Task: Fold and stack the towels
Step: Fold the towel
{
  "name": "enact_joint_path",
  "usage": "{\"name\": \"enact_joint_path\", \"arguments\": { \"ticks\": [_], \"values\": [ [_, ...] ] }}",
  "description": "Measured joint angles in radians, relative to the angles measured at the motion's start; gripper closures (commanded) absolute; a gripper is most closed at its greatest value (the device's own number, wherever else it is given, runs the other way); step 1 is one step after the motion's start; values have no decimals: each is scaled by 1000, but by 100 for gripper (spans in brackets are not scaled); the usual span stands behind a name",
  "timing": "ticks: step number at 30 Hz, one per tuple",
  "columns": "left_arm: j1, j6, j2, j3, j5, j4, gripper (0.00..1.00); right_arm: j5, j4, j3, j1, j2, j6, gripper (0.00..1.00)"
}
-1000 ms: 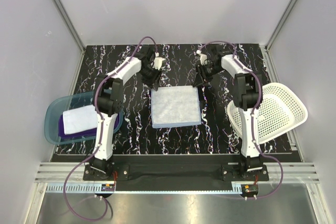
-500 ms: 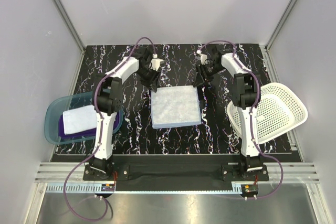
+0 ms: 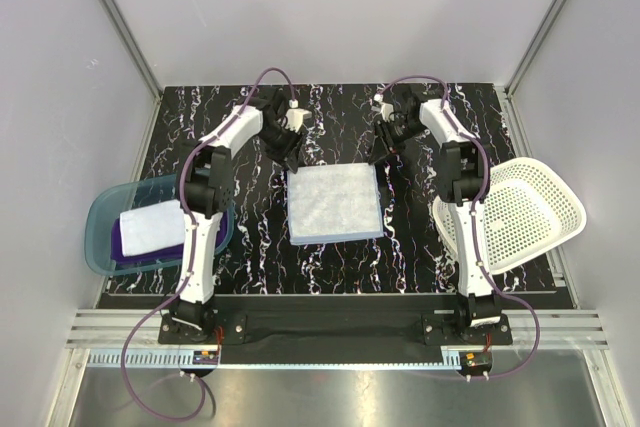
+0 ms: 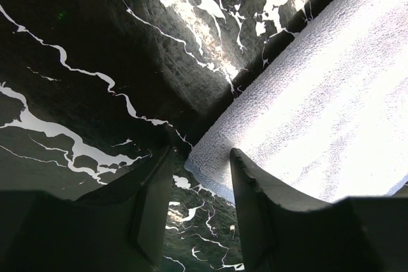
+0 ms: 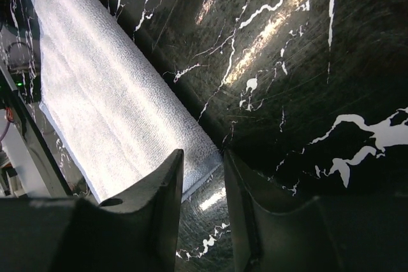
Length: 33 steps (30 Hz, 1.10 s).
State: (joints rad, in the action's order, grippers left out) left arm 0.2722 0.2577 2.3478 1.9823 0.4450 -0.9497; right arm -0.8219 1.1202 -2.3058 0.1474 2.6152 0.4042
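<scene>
black white-veined tabletop [image 3: 258, 239] in front of me, folded light blue towel [image 3: 335, 203] flat at its middle, teal tub [image 3: 96, 229] at my left edge, white basket [image 3: 540, 209] at my right

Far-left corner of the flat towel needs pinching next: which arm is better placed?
Left. The left gripper straddles that corner of the light blue towel, with its jaws open. The right gripper sits at the far-right corner, across the towel.

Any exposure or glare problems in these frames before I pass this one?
Left wrist: the towel is blown out to near white, much of its weave lost. Right wrist: towel bright but textured; glare streaks on the glossy marbled tabletop. Top external: evenly lit, sharp, no glare.
</scene>
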Motion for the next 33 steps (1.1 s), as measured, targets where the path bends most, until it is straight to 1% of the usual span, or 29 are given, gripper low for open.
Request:
{"name": "enact_joint_path", "arguments": {
  "ticks": [6,8,11,12,13,14,15,16,18,24,28,33],
  "values": [
    [-2,10,10,0,8,-8,62,-13,29,-23,0,16,1,63],
    [-2,13,10,2,9,-15,65,-13,30,-24,0,17,3,67],
    [-2,16,12,2,8,-25,73,-10,31,-24,0,19,5,76],
    [-3,18,13,2,8,-27,76,-10,31,-24,0,19,5,80],
    [-3,18,13,2,8,-27,84,-10,32,-24,0,20,7,83],
    [-3,18,14,2,9,-28,89,-10,34,-24,0,20,8,89],
    [-3,20,15,2,11,-29,93,-10,35,-24,0,20,10,90],
    [-3,21,18,4,16,-30,100,-10,37,-24,0,20,11,92],
    [-3,20,21,8,24,-30,100,-10,38,-24,0,20,13,100],
    [-2,6,25,14,31,-22,100,-17,10,16,-1,14,16,100],
    [0,-20,20,9,29,10,100,2,-63,117,-2,-47,10,100],
    [2,-52,-27,-41,14,77,100,54,-174,239,-3,-147,-8,100]
  ]
}}
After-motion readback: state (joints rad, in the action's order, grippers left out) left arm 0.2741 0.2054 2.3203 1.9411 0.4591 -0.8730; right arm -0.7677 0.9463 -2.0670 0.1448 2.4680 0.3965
